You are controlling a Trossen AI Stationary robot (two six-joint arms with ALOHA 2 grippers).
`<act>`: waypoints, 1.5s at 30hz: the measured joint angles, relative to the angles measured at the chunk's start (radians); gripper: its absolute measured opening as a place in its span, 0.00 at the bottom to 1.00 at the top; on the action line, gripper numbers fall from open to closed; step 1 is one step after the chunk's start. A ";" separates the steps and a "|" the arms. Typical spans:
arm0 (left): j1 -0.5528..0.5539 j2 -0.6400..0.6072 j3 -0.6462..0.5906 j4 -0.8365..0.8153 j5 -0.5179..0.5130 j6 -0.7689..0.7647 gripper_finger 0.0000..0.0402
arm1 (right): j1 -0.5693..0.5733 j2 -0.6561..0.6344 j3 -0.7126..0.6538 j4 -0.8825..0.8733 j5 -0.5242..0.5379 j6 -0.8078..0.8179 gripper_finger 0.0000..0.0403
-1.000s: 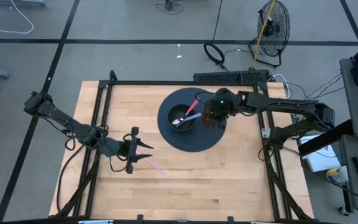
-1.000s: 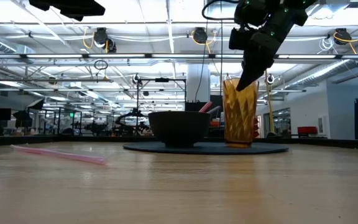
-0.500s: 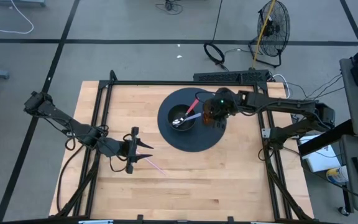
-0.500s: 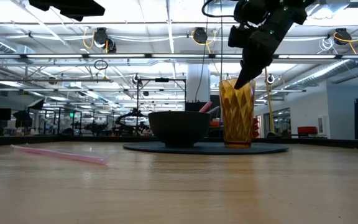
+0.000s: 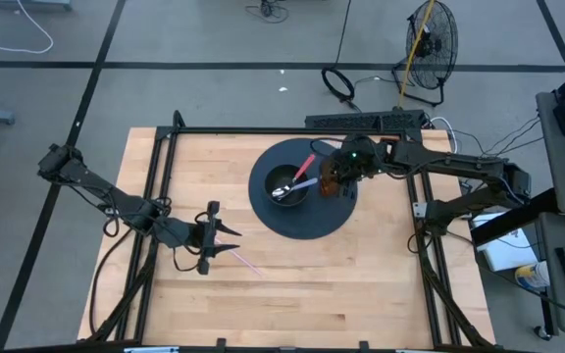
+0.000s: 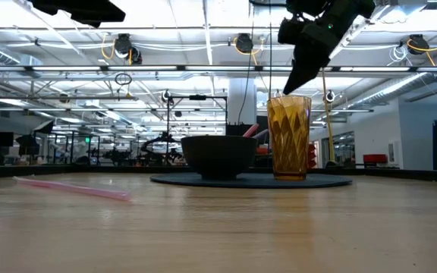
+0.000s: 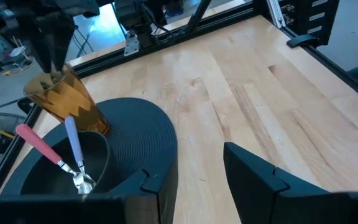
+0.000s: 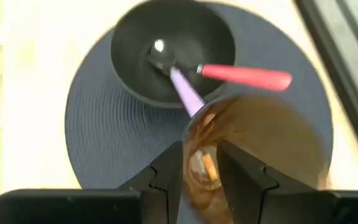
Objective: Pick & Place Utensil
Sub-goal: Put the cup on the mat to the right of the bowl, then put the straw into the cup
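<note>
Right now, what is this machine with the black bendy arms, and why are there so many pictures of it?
It is a robot with two arms at a wooden table. Each arm ends in a gripper, like a two-finger hand. Four cameras look at once: one from above, one level with the tabletop, and one on each wrist.

On the table lies a round dark placemat. On it stand a black bowl, holding two utensils with a pink handle and a purple handle, and an amber cup. A pink straw lies on the wood.

The right gripper hangs just above the cup, fingers apart, holding nothing. The left gripper waits open near the straw.
</note>
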 joint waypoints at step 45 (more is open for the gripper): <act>0.052 0.328 0.000 -0.475 0.157 -0.375 0.34 | 0.814 -0.167 -0.052 0.299 0.099 -0.082 0.25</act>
